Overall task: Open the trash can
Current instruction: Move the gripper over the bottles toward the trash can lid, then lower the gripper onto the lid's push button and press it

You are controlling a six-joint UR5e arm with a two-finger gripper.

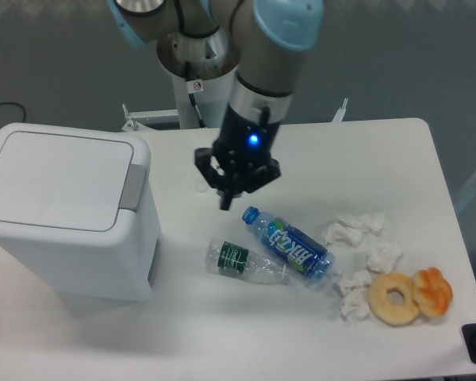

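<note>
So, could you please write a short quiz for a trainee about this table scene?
1. True or false: the lid of the trash can is already raised.
2. Which thing lies nearest to the gripper?
A. the doughnut
B. the blue-labelled bottle
C. the crumpled tissues
3. Fill in: the grey push-button tab sits on the edge of the lid that faces the ____.

Key
1. False; the lid lies flat and shut.
2. B; its blue cap is just below and to the right of the gripper.
3. Gripper, that is, the right side in the camera view.
</note>
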